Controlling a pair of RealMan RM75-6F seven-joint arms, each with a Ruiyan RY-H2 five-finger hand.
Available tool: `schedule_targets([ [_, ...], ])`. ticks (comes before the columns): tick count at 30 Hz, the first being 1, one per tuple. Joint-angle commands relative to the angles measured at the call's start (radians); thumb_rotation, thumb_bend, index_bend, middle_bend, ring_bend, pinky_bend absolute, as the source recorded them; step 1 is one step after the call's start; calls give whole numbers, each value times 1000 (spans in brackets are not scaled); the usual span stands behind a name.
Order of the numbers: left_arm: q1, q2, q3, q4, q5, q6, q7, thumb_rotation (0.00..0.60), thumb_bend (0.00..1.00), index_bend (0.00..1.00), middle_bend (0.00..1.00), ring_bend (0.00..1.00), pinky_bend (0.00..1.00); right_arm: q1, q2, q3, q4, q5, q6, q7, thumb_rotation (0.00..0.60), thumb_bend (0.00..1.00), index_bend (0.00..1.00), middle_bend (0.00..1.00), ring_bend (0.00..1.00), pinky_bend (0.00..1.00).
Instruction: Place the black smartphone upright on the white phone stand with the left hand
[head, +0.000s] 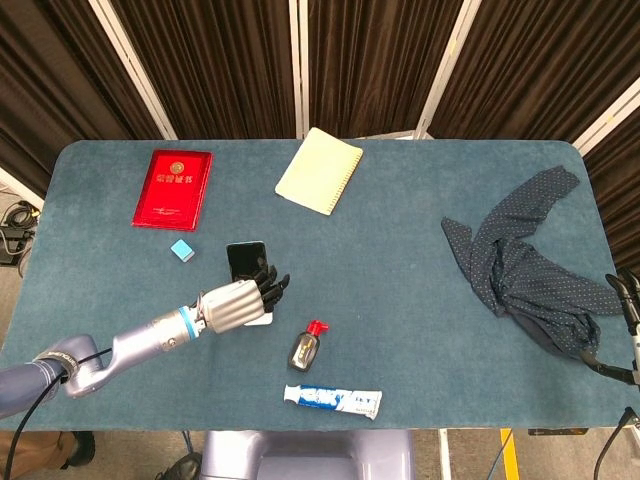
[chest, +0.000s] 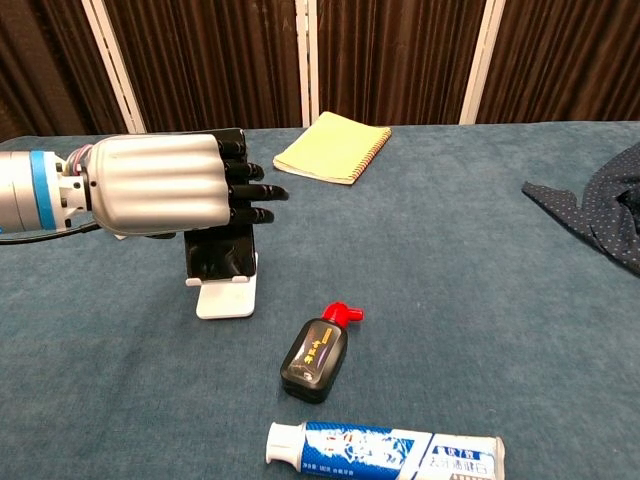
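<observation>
The black smartphone (head: 245, 257) (chest: 222, 258) stands upright, leaning back on the white phone stand (head: 263, 318) (chest: 228, 298) at the table's front left. My left hand (head: 240, 303) (chest: 160, 187) hovers right at the phone's left side. Its fingers (chest: 252, 194) are stretched out straight across the phone's upper half, no longer curled around it. The thumb is hidden behind the hand. Only the head view shows my right hand, at the table's right edge.
A black ink bottle (head: 305, 347) (chest: 317, 353) with a red cap and a toothpaste tube (head: 333, 399) (chest: 385, 447) lie right of the stand. Further back are a small blue block (head: 181, 249), a red booklet (head: 173, 187) and a yellow notebook (head: 319, 170). Dark dotted cloth (head: 530, 265) covers the right side.
</observation>
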Motion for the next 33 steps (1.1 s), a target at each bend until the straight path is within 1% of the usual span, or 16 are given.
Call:
schedule_targets([
  [1, 1, 0, 1, -3, -1, 3, -5, 600, 0, 118, 0, 82, 126, 0, 0, 0, 0, 0, 0, 1, 600, 0, 0, 0, 0, 0],
  [5, 1, 5, 1, -12, 0, 11, -11, 600, 0, 82, 0, 4, 46, 0, 1, -1, -1, -1, -1, 0, 600, 0, 0, 0, 0, 0],
  [11, 8, 44, -3, -42, 9, 57, -32, 600, 0, 70, 0, 0, 6, 1, 2, 0, 0, 1, -3, 3, 600, 0, 0, 0, 0, 0],
  [15, 25, 89, -12, -77, 13, 115, -49, 600, 0, 70, 0, 0, 0, 0, 3, 0, -1, 0, -3, 4, 600, 0, 0, 0, 0, 0],
  [20, 85, 145, -54, -126, -23, 259, -111, 600, 0, 68, 0, 0, 0, -1, 4, -3, -6, -7, 1, -3, 600, 0, 0, 0, 0, 0],
  [24, 187, 183, -98, -192, -136, 401, -207, 600, 0, 59, 0, 0, 0, -1, 2, -5, -9, -12, 2, -11, 600, 0, 0, 0, 0, 0],
  [25, 214, 192, -106, -215, -173, 424, -233, 600, 0, 53, 0, 0, 0, 0, 2, -5, -11, -12, 2, -14, 600, 0, 0, 0, 0, 0],
  [26, 258, 204, -117, -252, -239, 455, -284, 600, 0, 44, 0, 0, 0, 1, 2, -5, -13, -13, 0, -18, 600, 0, 0, 0, 0, 0],
  [29, 339, 246, -127, -341, -379, 470, -369, 600, 0, 7, 0, 0, 0, 3, -1, -8, -15, -16, -3, -28, 600, 0, 0, 0, 0, 0],
  [31, 393, 283, -129, -407, -476, 475, -422, 600, 0, 0, 0, 0, 0, 4, -3, -8, -16, -17, -3, -35, 600, 0, 0, 0, 0, 0],
  [33, 451, 316, -122, -449, -536, 501, -457, 600, 0, 0, 0, 0, 0, 5, -5, -8, -17, -17, -4, -41, 600, 0, 0, 0, 0, 0],
])
